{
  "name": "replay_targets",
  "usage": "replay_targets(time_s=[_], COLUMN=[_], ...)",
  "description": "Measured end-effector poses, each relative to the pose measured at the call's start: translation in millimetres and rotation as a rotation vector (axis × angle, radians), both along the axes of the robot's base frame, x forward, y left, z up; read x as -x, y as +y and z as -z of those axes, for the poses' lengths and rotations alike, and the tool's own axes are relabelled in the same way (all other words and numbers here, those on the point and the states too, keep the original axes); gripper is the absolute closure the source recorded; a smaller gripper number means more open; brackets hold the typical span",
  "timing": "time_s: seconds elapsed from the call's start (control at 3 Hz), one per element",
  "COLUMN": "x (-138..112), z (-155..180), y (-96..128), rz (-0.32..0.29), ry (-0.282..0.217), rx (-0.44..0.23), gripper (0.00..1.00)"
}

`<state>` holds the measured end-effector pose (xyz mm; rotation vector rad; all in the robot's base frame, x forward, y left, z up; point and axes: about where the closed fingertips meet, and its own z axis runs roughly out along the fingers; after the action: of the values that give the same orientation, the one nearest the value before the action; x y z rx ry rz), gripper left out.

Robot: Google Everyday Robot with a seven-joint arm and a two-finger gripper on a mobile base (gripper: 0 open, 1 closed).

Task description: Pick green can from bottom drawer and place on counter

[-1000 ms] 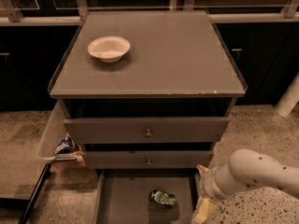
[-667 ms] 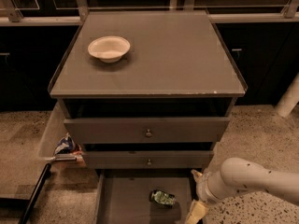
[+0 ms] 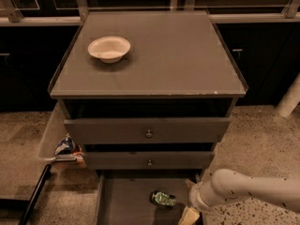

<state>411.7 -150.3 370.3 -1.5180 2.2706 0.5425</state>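
Observation:
The green can (image 3: 162, 198) lies on its side on the floor of the open bottom drawer (image 3: 126, 200), near its right half. My gripper (image 3: 190, 215) hangs at the end of the white arm (image 3: 243, 191) at the drawer's right edge, just right of the can and apart from it. Its nearer tip runs off the bottom of the view. The grey counter (image 3: 178, 55) tops the cabinet above.
A white bowl (image 3: 109, 48) sits on the counter's back left. Two knobbed drawers (image 3: 148, 133) stand partly open above the bottom one. A blue-and-white snack bag (image 3: 65, 146) lies in a clear bin left of the cabinet. A black bar (image 3: 35, 193) stands at the lower left.
My arm has moved down, bringing the gripper lower at the drawer's right edge. The can has not moved.

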Motion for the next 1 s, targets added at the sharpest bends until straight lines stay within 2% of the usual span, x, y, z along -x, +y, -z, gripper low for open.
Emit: replay_targets(time_s=[0.67,1.0], x=[-0.1,-12.8], z=[7.5,34.9], y=[1.4,6.7], rz=[0.01,0.042], ry=[0.011,-0.005], rx=[-0.01,-0.064], gripper=[0.0,0.0])
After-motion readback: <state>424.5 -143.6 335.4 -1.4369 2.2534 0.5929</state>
